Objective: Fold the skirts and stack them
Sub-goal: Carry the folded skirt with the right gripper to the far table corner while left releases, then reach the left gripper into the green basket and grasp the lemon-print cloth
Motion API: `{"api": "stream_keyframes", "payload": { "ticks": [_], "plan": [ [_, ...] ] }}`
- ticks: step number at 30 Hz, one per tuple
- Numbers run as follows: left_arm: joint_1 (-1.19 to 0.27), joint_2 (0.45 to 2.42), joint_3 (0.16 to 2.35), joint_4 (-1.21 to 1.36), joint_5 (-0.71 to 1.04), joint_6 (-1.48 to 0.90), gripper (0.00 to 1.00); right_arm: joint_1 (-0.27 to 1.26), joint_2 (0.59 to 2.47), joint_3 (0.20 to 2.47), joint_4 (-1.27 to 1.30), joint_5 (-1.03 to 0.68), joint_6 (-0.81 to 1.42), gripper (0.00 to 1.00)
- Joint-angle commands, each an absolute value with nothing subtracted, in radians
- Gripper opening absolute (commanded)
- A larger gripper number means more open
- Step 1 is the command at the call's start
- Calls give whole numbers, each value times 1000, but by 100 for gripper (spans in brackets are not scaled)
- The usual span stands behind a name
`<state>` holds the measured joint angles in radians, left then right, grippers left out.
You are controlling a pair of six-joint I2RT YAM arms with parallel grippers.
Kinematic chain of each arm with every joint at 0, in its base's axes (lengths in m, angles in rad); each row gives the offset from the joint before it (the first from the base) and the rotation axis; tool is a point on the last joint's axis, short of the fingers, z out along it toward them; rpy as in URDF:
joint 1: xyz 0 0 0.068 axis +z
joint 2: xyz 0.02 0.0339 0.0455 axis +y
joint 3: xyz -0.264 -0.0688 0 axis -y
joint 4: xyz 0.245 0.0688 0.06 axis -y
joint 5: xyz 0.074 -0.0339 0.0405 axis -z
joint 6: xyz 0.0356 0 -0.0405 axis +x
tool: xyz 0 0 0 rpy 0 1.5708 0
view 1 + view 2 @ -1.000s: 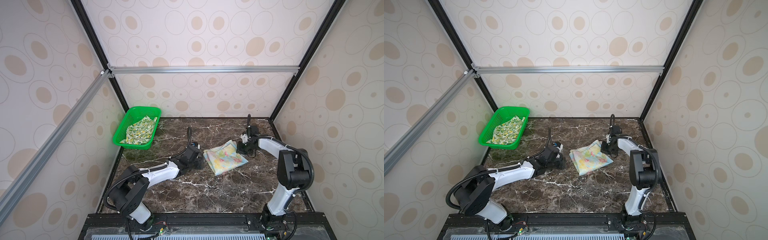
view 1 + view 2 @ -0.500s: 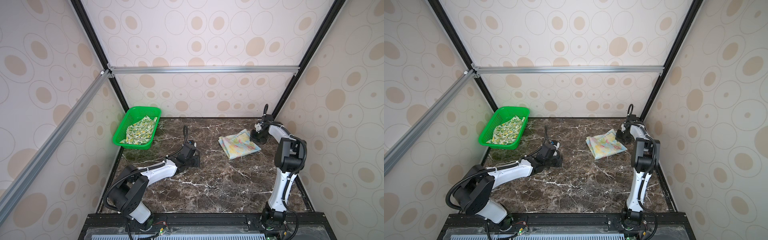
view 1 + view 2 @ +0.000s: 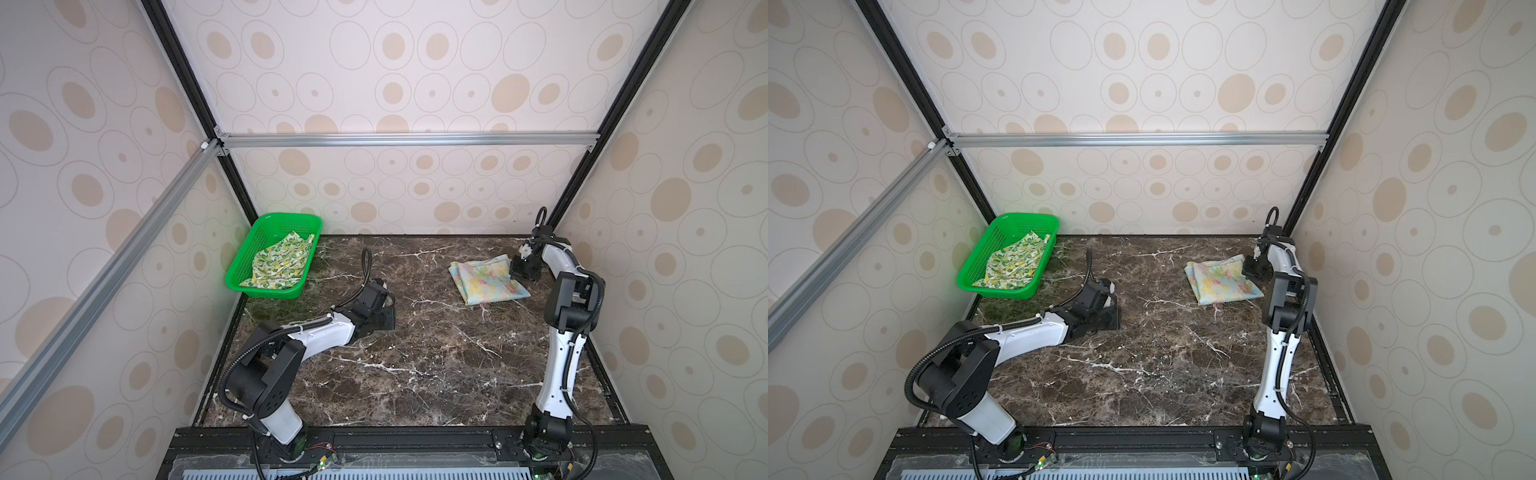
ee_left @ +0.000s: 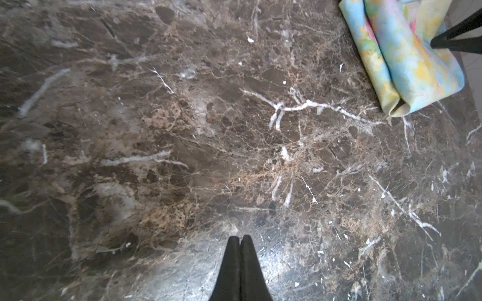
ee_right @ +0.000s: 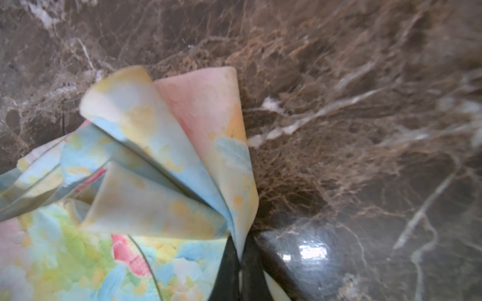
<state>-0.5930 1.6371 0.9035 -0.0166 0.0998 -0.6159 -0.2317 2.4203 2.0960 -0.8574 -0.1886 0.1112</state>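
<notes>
Nearest me, my left gripper (image 4: 240, 241) hung over the bare marble tabletop (image 3: 415, 361), jaws pressed together and empty. Farther back on the right, my right gripper (image 5: 241, 251) was clamped on a corner of the folded pastel floral skirt (image 3: 486, 282), which lay on the marble. At the far left, the lemon-print skirt (image 3: 282, 266) lay loose in the green mesh basket (image 3: 245, 259).

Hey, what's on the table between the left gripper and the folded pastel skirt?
Nothing: only bare marble table separates the left gripper from the pastel skirt, clearest in the left wrist view.
</notes>
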Motion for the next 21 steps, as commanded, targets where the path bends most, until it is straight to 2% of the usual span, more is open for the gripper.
{"api": "stream_keyframes", "payload": {
  "ticks": [1,2,4,5,7,10,13,17,21],
  "plan": [
    [-560,1635,961,-44,100,-597,0,-264,2423,2110,-882,-179,125,0],
    [-548,1634,973,-57,93,-589,0,-267,2417,2103,-876,-189,127,4],
    [-524,1627,1000,-88,73,-562,0,-267,2393,2080,-858,-189,129,35],
    [-507,1619,1016,-111,49,-548,0,-267,2370,2058,-839,-193,133,45],
    [-455,1608,1066,-162,3,-517,4,-267,2317,2009,-806,-212,140,54],
    [-347,1599,1168,-251,-89,-457,51,-267,2206,1901,-745,-242,180,60],
    [-194,1628,1295,-330,-137,-403,71,-266,2079,1755,-649,-290,232,62],
    [-27,1728,1480,-436,-162,-318,77,-250,1946,1595,-564,-321,300,63],
    [79,1854,1627,-548,-159,-253,80,-184,1893,1533,-551,-308,298,64]
  ]
}}
